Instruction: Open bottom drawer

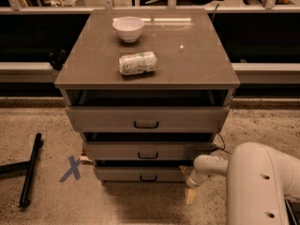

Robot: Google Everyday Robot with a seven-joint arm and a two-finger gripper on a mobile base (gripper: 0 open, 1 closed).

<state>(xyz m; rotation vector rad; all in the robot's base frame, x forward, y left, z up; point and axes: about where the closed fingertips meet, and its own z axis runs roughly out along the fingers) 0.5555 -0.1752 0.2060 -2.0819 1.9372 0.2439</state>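
Observation:
The bottom drawer (126,174) is the lowest of three grey-taupe fronts on the cabinet, with a small black handle (148,177) at its centre. A dark gap shows above its front. The middle drawer (117,151) and top drawer (103,118) sit above it, each with a like handle. My gripper (190,194) hangs low near the floor, just right of the bottom drawer's right end, at the tip of my white arm (211,165). It is apart from the handle.
A white bowl (128,28) and a crumpled can (137,63) lie on the cabinet top (187,55). A black bar (30,170) and a blue X mark (71,168) are on the floor at the left. My white body (262,186) fills the lower right.

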